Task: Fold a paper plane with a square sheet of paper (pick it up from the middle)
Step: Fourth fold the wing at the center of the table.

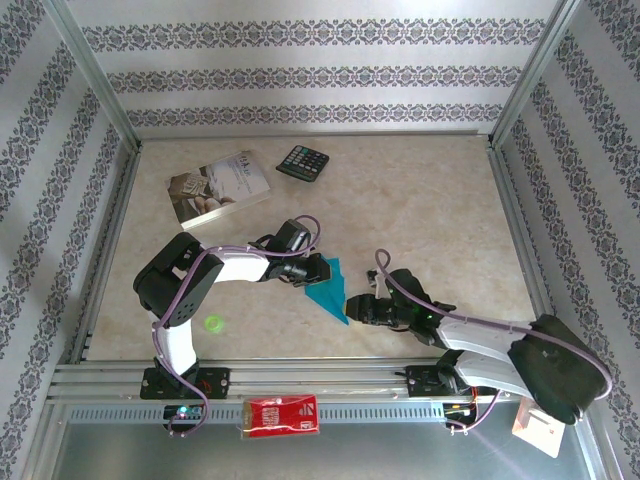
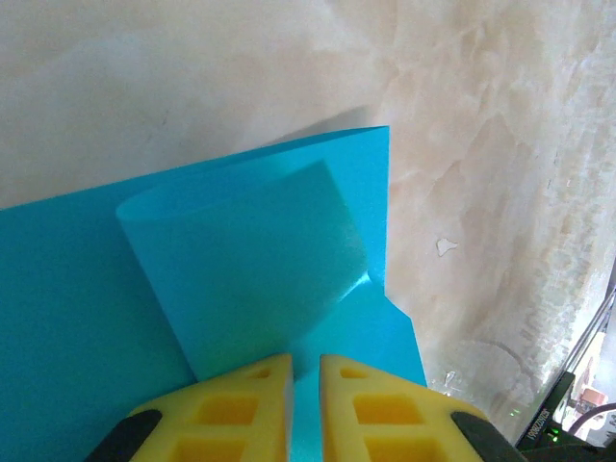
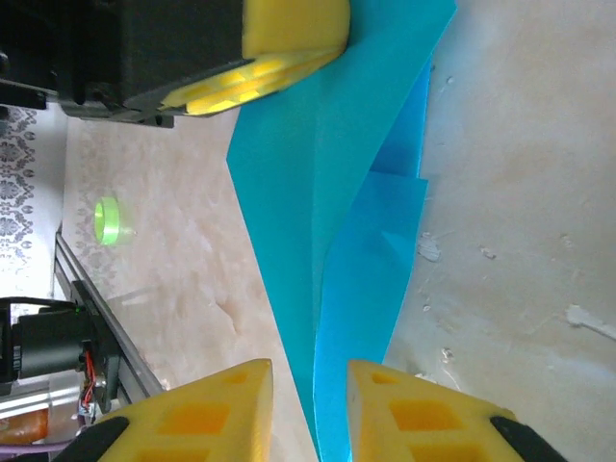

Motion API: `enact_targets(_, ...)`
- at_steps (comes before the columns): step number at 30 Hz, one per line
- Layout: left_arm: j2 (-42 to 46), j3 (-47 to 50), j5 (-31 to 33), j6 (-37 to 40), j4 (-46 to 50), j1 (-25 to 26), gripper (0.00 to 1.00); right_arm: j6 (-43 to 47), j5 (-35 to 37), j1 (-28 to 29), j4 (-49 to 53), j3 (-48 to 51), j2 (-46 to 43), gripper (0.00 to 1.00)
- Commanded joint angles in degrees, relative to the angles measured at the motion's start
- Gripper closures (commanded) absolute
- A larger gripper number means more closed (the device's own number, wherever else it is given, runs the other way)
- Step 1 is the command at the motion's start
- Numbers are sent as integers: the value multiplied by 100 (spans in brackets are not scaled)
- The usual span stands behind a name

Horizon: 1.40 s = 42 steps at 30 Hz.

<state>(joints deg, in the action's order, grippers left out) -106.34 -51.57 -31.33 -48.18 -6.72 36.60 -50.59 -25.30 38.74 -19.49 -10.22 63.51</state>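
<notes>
Where two tools [image 1: 320, 268] [image 1: 351, 305] meet, one sheet [image 1: 331, 287].

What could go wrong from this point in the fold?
1. The flap on the square sheet of paper curls, uncreased; it may spring open.
2. The right gripper straddles the sheet's edge while the left gripper sits on it; a pull could tear or skew it.

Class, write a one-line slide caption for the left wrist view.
Left hand closed on the partly folded blue paper over a marbled table.
</notes>
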Motion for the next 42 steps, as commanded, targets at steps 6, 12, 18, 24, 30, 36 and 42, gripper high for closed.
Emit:
enact_targets(6,-27,152,329,200,566,-153,86,285,-128,-5,618,-164,-438,81)
enact_targets(12,-36,145,315,194,564,-149,86,335,-140,189,479,-348,-134,89)
enact_targets(18,-31,132,319,206,590,-153,86,418,-129,215,410,-455,199,91)
enact_targets(24,-23,141,321,210,602,-149,86,428,-151,227,289,-469,478,92)
enact_targets(30,-29,137,323,217,588,-153,86,428,-128,247,178,-424,634,93)
enact_targets(36,-25,155,321,209,593,-153,86,427,-97,283,120,-397,739,94)
enact_targets(42,-25,148,330,213,586,-149,86,445,-49,285,116,-389,839,94)
